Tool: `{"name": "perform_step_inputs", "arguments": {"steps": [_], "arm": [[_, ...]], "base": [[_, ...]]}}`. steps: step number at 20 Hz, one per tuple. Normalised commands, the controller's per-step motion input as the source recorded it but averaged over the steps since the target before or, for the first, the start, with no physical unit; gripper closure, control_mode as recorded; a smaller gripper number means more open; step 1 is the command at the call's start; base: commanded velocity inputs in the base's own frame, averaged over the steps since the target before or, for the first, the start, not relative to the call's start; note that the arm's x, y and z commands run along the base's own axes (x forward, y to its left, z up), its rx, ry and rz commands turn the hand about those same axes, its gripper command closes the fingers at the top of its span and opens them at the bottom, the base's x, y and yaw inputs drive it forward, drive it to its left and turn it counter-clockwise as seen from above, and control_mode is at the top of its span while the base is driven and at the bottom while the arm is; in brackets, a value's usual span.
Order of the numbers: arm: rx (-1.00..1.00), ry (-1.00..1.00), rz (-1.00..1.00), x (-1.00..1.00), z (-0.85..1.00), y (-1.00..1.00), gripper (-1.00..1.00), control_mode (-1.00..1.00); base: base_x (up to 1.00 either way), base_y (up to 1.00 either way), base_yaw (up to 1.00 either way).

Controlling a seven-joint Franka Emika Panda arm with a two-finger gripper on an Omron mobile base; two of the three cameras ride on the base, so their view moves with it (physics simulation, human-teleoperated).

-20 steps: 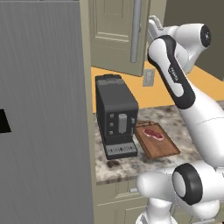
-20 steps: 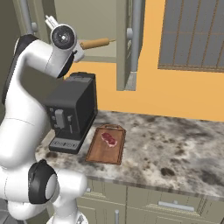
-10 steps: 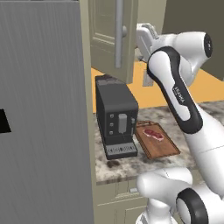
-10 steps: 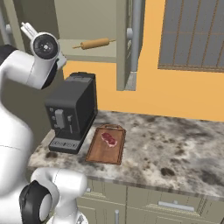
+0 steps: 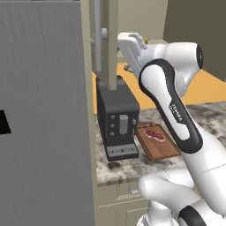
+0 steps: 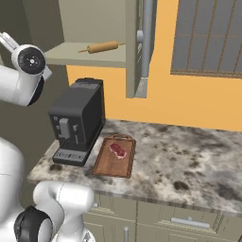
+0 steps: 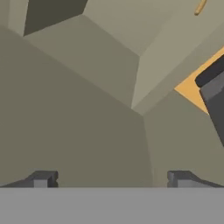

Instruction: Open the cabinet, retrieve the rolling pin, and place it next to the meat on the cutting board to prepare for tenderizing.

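Gripper (image 7: 109, 179) spread wide and empty; I could clip the cabinet (image 7: 109, 43) door swinging toward the rolling pin (image 7: 200, 7) upper right

rolling pin (image 6: 102, 47): one, on the cabinet shelf, above the coffee machine
meat (image 6: 117, 150): one piece, on the board
cutting board (image 6: 114, 157): one, on the counter
coffee machine (image 6: 77, 121): one, left of the board
cabinet (image 6: 94, 28): one, its door (image 6: 133, 52) open
drawer handles (image 6: 188, 223): two, one near right, one near left
window blind (image 6: 208, 38): one, far right
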Motion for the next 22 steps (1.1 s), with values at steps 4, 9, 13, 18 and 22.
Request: {"name": "perform_step_inputs", "arguments": {"steps": [4,9,13,18,22], "arm": [[-0.03,0.09,0.11,0.00,0.00,0.57,-1.00,-1.00],[-0.06,0.13,0.10,0.01,-0.03,0.60,-1.00,-1.00],[-0.05,0.05,0.06,-0.01,-0.13,0.35,-1.00,-1.00],[-0.04,0.00,-0.08,-0.15,0.00,-0.10,-1.00,-1.00],[-0.10,0.00,-0.16,-0.17,0.00,-0.33,-1.00,-1.00]], "base": [[0.00,0.00,0.00],[0.00,0.00,0.00],[0.00,0.00,0.00],[0.00,0.00,0.00],[0.00,0.00,0.00]]}}
